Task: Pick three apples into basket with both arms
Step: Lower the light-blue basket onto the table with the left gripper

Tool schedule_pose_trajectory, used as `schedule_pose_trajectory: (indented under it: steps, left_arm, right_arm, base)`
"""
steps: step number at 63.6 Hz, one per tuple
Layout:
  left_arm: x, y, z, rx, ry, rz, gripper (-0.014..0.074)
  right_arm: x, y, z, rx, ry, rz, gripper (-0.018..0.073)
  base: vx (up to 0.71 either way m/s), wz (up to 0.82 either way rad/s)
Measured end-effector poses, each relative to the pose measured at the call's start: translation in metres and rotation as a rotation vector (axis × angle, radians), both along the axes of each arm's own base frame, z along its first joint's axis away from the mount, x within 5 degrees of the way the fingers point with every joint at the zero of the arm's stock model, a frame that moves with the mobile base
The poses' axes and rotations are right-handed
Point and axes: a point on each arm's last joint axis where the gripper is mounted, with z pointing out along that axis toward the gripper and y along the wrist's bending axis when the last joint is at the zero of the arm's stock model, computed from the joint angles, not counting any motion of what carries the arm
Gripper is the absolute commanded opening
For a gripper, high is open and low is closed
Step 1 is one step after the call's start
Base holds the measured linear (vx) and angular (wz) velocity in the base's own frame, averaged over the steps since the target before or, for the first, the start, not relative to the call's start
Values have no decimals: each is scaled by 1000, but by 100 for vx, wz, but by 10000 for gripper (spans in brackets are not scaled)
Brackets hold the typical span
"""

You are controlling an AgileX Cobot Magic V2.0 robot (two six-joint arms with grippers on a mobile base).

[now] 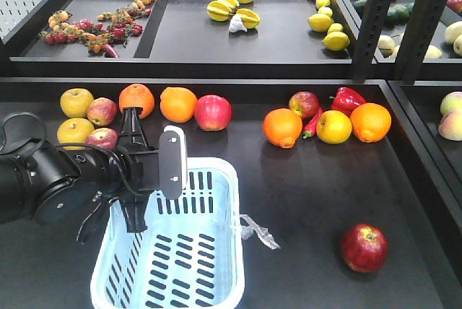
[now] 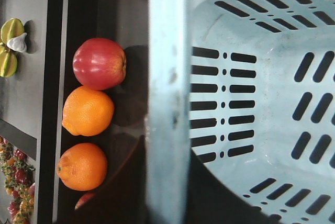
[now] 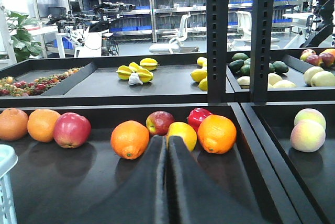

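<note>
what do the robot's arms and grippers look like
The left arm is glossy black with rounded joint housings, thin black cables and a pale grey oblong block at the wrist. The right gripper has two matte black tapering fingers.

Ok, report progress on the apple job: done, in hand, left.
Done: nothing yet; the basket shows no apples inside. In hand: only the basket's rim. The left claw is closed on the basket's rear rim. The right claw is shut and empty, facing the fruit row. Left: all three apples, for instance the lone dark red apple at front right and the red apple behind the basket.
</note>
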Motion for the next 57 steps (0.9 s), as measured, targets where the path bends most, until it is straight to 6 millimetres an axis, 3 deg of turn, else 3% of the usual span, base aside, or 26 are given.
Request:
schedule_pose_trajectory:
  steps: [17,45,57]
  left_arm:
    - [0,0,0,1,-2,-3,139]
    - [-1,4,-2,21,56,41,543]
    - [-6,8,-2,-19,145,117,587]
  right_arm:
    - [0,0,0,0,0,0,-9]
    - [0,0,0,0,0,0,-9]
    - [0,0,0,0,0,0,-9]
  base:
    - [0,0]
    - [0,0]
    - [0,0]
